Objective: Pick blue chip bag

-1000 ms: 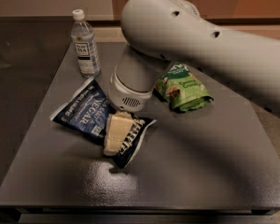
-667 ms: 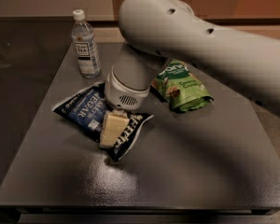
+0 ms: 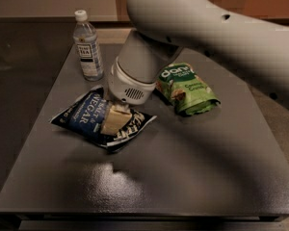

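Now, gripper: down on the bag's middle; whether it grips, we cannot tell.
Bag: bunched up, left of centre.
Bottle: upright, capped, behind bag.
Pouch: lying right.

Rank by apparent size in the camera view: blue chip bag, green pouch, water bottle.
1. blue chip bag, gripper resting on its middle.
2-3. green pouch and water bottle look similar; bottle sits farther back, so unranked.
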### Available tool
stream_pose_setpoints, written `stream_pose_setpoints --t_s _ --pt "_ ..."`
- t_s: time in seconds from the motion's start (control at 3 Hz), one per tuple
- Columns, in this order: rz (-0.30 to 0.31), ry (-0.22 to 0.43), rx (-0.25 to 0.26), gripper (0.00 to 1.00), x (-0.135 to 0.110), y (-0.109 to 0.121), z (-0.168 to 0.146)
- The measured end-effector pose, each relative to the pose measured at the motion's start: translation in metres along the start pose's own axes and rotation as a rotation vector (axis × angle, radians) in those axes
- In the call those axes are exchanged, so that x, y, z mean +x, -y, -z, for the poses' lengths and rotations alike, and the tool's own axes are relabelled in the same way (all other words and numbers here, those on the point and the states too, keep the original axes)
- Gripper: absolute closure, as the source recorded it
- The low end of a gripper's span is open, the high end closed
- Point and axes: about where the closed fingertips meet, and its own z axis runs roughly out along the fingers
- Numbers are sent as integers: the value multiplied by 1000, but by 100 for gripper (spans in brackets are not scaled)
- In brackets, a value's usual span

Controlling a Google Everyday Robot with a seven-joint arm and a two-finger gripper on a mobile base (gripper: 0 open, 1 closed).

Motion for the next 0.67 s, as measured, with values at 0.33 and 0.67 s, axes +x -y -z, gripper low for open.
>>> stream_pose_setpoints --t_s 0.33,0.67 --pt "30 23 35 100 -9 4 23" --pt "63 60 80 100 -21 9 58"
